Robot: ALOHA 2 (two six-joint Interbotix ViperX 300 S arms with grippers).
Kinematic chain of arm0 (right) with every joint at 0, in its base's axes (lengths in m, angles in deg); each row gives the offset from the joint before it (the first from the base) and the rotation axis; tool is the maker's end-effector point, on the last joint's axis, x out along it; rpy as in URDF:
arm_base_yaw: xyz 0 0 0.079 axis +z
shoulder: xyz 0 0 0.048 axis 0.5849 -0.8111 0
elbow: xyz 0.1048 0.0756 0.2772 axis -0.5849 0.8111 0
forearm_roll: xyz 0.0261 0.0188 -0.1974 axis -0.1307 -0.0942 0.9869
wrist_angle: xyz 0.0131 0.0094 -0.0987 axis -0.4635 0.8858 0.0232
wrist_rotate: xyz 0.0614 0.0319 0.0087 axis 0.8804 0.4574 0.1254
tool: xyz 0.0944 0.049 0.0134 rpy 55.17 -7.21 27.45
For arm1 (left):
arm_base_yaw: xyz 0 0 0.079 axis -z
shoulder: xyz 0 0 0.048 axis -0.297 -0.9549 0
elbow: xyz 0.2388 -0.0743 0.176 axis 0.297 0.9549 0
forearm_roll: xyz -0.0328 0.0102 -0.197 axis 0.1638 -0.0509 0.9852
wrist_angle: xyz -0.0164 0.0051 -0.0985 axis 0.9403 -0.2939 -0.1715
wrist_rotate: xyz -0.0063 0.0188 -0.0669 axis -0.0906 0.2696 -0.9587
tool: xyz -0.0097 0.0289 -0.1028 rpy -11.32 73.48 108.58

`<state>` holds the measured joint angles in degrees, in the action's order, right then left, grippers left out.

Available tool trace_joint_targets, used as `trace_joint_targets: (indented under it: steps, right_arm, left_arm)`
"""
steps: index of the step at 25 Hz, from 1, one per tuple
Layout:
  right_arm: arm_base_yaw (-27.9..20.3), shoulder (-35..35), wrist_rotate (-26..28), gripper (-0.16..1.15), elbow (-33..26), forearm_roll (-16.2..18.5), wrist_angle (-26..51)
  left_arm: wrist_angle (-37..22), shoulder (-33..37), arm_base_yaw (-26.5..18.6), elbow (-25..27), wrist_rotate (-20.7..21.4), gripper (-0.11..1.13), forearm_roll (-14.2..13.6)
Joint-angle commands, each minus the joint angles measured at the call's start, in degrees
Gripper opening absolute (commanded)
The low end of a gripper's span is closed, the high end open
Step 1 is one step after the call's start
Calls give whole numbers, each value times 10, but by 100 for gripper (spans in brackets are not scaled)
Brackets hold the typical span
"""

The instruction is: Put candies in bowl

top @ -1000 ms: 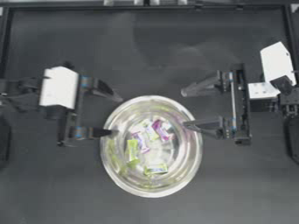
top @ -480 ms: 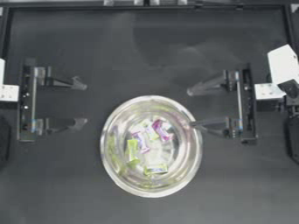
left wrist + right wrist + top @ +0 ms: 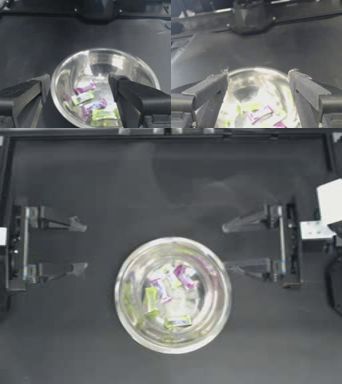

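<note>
Candies (image 3: 167,293) heaped in bowl (image 3: 127,288), count unclear; left tool (image 3: 79,247), right tool (image 3: 227,245) apart.

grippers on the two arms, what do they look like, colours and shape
Both tools are dark, nearly black. The left tool and right tool each have two long fingers tapering to pointed tips, mounted on a straight crossbar. In the wrist views the fingers look thick, angular and matte. A white boxy block sits on the right arm's wrist; only a sliver of white shows at the left edge.
</note>
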<state>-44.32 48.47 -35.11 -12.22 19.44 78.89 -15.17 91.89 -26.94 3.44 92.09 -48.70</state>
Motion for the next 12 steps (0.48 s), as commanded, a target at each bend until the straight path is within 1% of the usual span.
trace_joint_targets:
  steps: [1, 7, 12]
  right_arm:
    - [-2, 12, 1, 99, -4, 2, -2]
    - [-3, 14, 1, 99, 3, 4, -3]
    - [-3, 21, 1, 99, 10, 4, -4]
  left_arm:
    - [4, 5, -1, 2, 2, 100, 3]
    - [8, 13, -1, 14, 2, 100, 4]
    - [11, 37, -1, 27, 2, 100, 4]
